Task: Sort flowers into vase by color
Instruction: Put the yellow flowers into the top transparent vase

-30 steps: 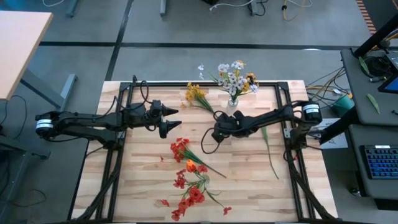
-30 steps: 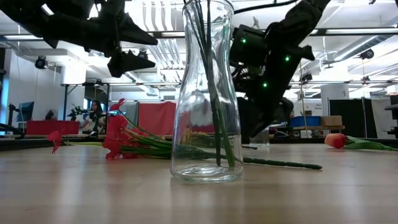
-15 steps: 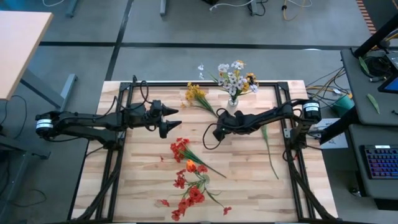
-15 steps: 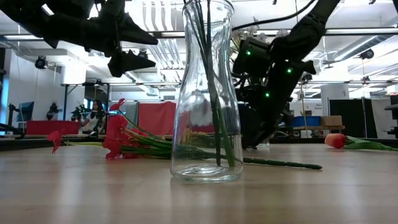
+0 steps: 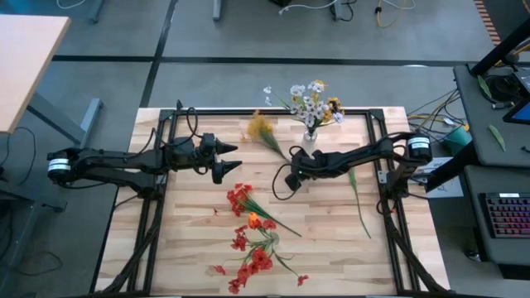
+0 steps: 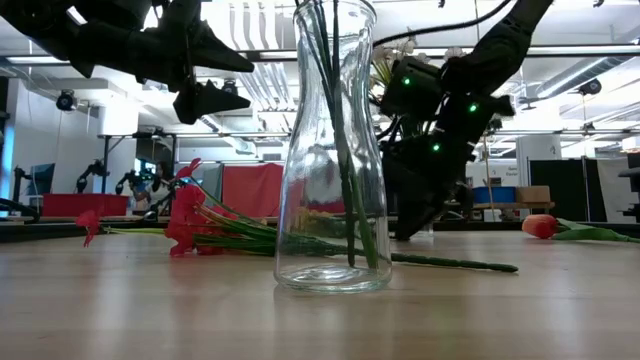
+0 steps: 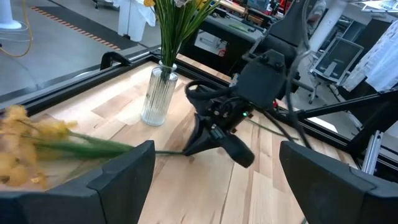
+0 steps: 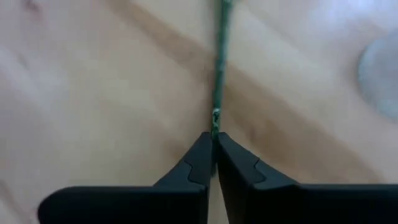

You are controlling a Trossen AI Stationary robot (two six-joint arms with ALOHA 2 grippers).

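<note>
A yellow flower (image 5: 260, 127) lies at the far middle of the table, its thin green stem (image 7: 93, 147) running toward my right gripper (image 5: 290, 180), which is shut on it. Beside it stands a glass vase (image 5: 310, 137) with white flowers (image 5: 310, 103); the low view shows another vase (image 6: 332, 200) up close with green stems inside. Red flowers (image 5: 248, 240) lie on the near middle of the table, by a vase with red flowers and an orange tulip. My left gripper (image 5: 236, 159) hovers open to the left of the yellow flower, holding nothing. My right gripper pinches the yellow flower's green stem (image 8: 216, 118) near its bare end, between its two fingertips (image 8: 199, 155). The fingers slant down from the table's right side, roughly in line with the stem. The stem runs away low over the wood toward the blossoms (image 7: 22, 146).
A loose green stem (image 5: 358, 197) lies on the table's right part. A black frame (image 5: 166, 124) borders the wooden top (image 5: 331, 248). Bare wood lies between the white-flower vase and the red flowers. A desk with a keyboard (image 5: 503, 213) stands beyond the right edge.
My right gripper has sunk toward the table and tipped further downward at the yellow flower's stem end. Its fingers, apart a second ago, have shut on the stem.
</note>
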